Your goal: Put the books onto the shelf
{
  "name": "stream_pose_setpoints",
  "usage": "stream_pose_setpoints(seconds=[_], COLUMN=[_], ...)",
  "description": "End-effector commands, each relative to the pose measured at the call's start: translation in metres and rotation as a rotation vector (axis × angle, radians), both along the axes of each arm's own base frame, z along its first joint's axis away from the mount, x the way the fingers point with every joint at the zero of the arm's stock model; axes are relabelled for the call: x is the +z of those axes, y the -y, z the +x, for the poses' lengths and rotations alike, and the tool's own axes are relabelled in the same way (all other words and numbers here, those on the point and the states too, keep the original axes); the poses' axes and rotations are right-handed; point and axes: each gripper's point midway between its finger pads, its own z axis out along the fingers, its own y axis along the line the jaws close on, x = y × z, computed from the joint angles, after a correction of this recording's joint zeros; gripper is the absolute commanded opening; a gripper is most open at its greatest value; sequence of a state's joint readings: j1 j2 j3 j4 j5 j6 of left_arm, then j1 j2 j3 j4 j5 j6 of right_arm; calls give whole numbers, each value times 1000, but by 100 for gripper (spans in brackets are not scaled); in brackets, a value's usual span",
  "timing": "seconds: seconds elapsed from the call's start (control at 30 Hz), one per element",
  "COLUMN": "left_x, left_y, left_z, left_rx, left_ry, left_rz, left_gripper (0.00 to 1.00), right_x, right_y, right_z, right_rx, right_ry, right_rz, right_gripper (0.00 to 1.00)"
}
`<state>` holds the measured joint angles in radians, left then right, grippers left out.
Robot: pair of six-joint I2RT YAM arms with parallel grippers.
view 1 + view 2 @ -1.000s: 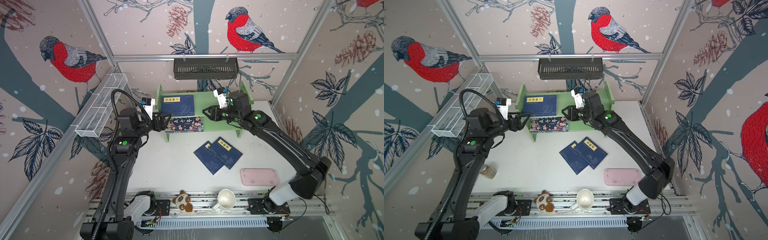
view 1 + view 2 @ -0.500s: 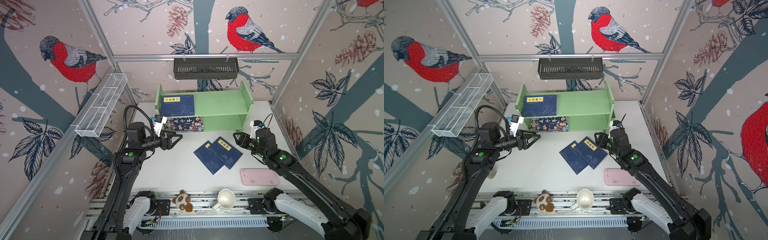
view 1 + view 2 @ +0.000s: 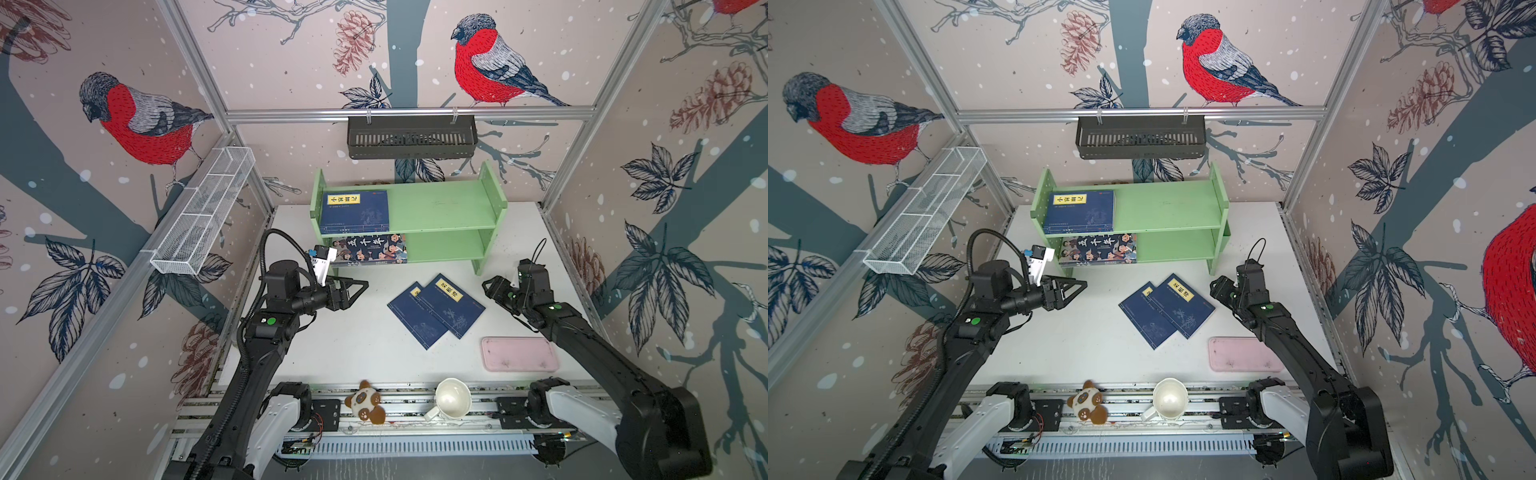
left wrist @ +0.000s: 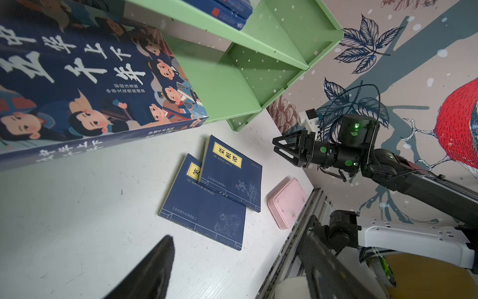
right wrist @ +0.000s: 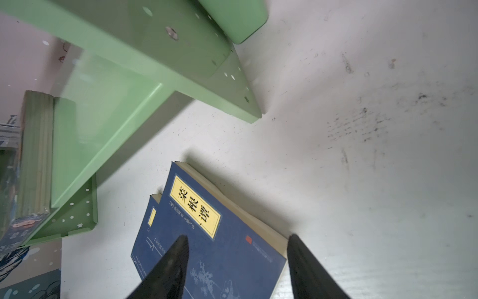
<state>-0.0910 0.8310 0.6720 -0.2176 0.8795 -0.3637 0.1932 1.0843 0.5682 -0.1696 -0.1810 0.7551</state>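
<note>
Showing right-wrist only: shelf [image 5: 116,108] screw [image 5: 171,33]

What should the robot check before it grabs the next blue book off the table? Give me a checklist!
1. The right gripper is open and empty: ok.
2. Its fingers sit either side of the page edge of the top navy book in the right wrist view: ok.
3. That book overlaps the lower navy book, so it goes first: ok.
4. Height of the gripper above the cover: several centimetres.
5. Bare room on the green shelf, right of the shelved navy book and the cartoon book: ok.
6. The left gripper is open, empty and away from both table books: ok.
</note>
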Motion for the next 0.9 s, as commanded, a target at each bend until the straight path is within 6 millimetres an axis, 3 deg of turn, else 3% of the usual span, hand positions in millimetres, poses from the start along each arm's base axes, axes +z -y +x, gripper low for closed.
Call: stream_pose_setpoints(seconds=[0.0, 0.6, 0.87], left_x=[16, -2, -11], left_y=[2, 10, 16], left_z=[-1, -10, -10], left_rx=[-3, -44, -65], left_ry=[67, 82, 67], left_rz=[-51, -65, -77], left_gripper=[79, 79, 79], right_x=[-2, -55, -60], right_y=[-4, -20, -45], right_z=[6, 15, 10], right_rx=[55, 193, 308], right_ry=[27, -63, -78], right_rz=[-15, -57, -92], right_gripper=[62, 58, 57])
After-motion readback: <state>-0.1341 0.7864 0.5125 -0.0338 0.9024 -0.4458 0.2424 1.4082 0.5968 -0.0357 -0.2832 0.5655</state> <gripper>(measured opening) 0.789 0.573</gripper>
